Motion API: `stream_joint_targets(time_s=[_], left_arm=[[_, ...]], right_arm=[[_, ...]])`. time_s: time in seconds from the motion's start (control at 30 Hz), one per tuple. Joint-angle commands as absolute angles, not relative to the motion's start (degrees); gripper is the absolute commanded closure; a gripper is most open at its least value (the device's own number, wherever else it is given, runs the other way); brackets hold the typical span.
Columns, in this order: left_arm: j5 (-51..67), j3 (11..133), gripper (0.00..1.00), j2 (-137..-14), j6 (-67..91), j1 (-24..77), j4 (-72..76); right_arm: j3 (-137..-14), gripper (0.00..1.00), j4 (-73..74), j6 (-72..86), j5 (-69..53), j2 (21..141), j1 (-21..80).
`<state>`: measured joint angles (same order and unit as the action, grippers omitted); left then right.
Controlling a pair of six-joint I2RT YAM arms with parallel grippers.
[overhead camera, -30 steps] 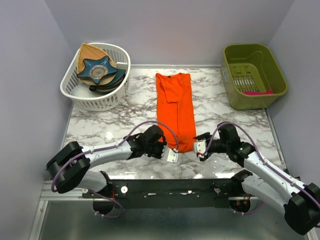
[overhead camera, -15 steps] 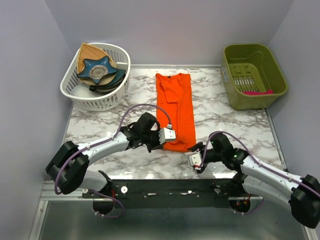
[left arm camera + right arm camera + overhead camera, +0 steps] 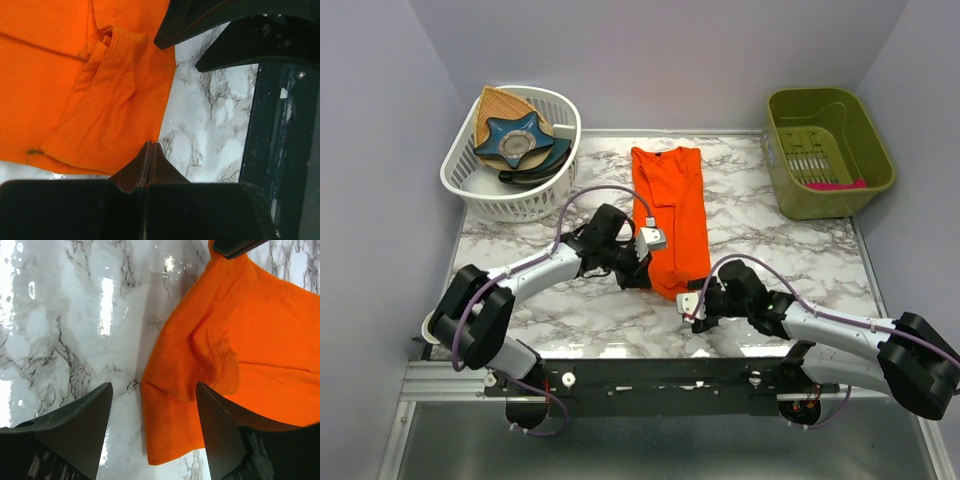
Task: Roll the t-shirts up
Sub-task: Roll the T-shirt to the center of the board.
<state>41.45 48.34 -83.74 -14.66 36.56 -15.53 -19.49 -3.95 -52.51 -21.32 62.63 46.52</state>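
While the orange t-shirt [image 3: 674, 212] lies folded lengthwise along the middle of the marble table [image 3: 775, 250], the left gripper [image 3: 150, 150] is clenched, tips at its hem; I cannot tell whether cloth is pinched. At the shirt's near corner, the right gripper [image 3: 152, 390] is spread wide.

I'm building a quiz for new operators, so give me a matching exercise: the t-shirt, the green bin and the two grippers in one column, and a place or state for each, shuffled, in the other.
1 t-shirt
2 green bin
3 left gripper
4 right gripper

A open
B far right corner
C shut
D middle of the table

Pairs: 1-D, 2-B, 3-C, 4-A
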Motion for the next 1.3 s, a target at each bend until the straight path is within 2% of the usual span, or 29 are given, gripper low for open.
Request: stream_joint_targets(time_s=[0.0,0.37,0.53,0.6,0.83,0.87,0.9,0.97,1.0,1.03,1.1,1.2,1.27], left_arm=[[51.1,51.0,1.00,-86.9,-8.1,31.8,-16.7],[60.5,53.3,1.00,-90.3,1.6,26.6,-14.5],[61.1,52.3,1.00,-90.2,0.3,25.8,-17.2],[61.2,51.8,1.00,-90.2,0.3,25.2,-17.4],[59.9,52.6,1.00,-91.5,-4.7,24.3,-20.6],[59.4,52.7,1.00,-91.9,-5.4,24.3,-21.1],[59.1,53.0,1.00,-92.0,-6.8,24.2,-21.7],[58.3,53.6,1.00,-92.4,-8.2,24.1,-23.5],[57.2,53.7,0.98,-92.3,-8.7,24.0,-23.8],[56.3,53.7,0.91,-92.1,-8.8,24.0,-24.0],[52.6,52.9,0.71,-90.3,-9.0,24.0,-23.4],[47.4,47.8,0.53,-82.6,-9.3,24.1,-17.5],[42.6,42.4,0.49,-75.1,-12.3,24.4,-11.5]], right_arm=[[-21.3,0.25,-6.9,-47.6,-15.6,64.1,48.4],[-22.9,0.27,-9.8,-44.4,-8.7,69.0,50.3],[-23.1,0.34,-15.3,-44.5,-0.7,72.4,50.4],[-22.1,0.41,-17.1,-45.8,-0.4,72.9,50.3],[-17.7,0.43,-20.7,-47.3,2.3,71.0,50.4],[-17.4,0.46,-20.4,-47.2,1.8,70.6,50.4],[-17.3,0.55,-19.3,-47.3,1.5,70.3,50.4],[-17.0,0.66,-18.5,-46.8,0.9,70.4,50.3],[-16.8,0.77,-18.5,-46.8,0.7,70.6,50.3],[-16.6,0.80,-18.6,-46.8,0.4,70.4,50.3],[-17.1,0.88,-17.2,-46.5,-1.6,70.1,50.3],[-20.0,0.92,-12.1,-44.1,-5.3,69.3,50.0],[-21.9,0.92,-8.6,-42.5,-8.5,69.3,49.8]])
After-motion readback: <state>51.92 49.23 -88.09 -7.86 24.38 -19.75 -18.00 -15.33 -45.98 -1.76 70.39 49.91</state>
